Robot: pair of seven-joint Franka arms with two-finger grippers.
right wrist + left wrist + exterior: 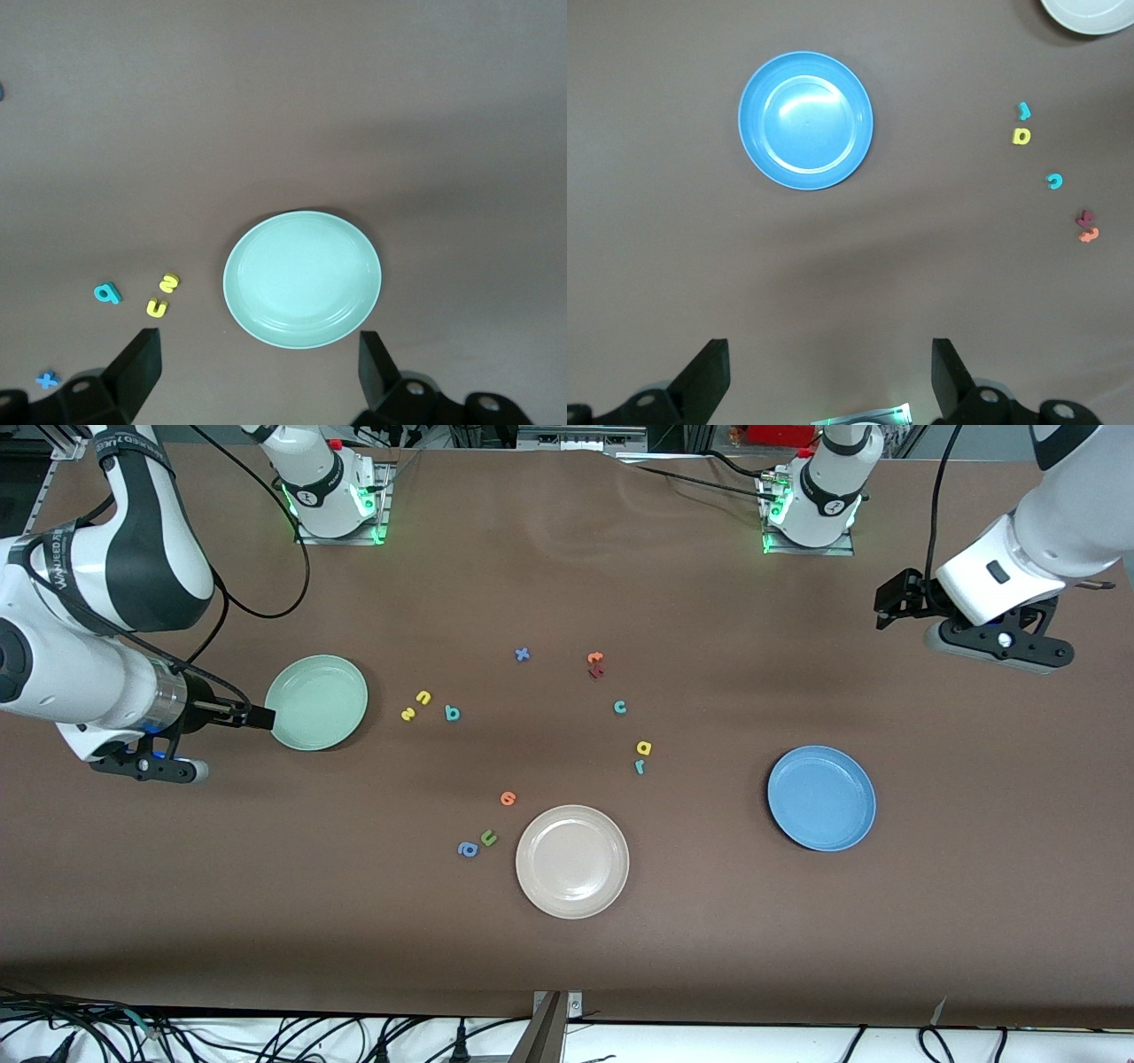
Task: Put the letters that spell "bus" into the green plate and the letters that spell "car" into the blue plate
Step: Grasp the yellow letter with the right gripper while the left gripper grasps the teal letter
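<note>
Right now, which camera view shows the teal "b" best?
The right wrist view: the teal "b" lies unobstructed beside the yellow letters, its shape readable. The front view shows it smaller, between the green plate and the teal "c". The left wrist view misses it.

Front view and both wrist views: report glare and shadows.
Front view: green base lights glow; soft arm shadows on the table. Left wrist view: pale sheen on the blue plate, shadow band nearby. Right wrist view: even light on the green plate.
</note>
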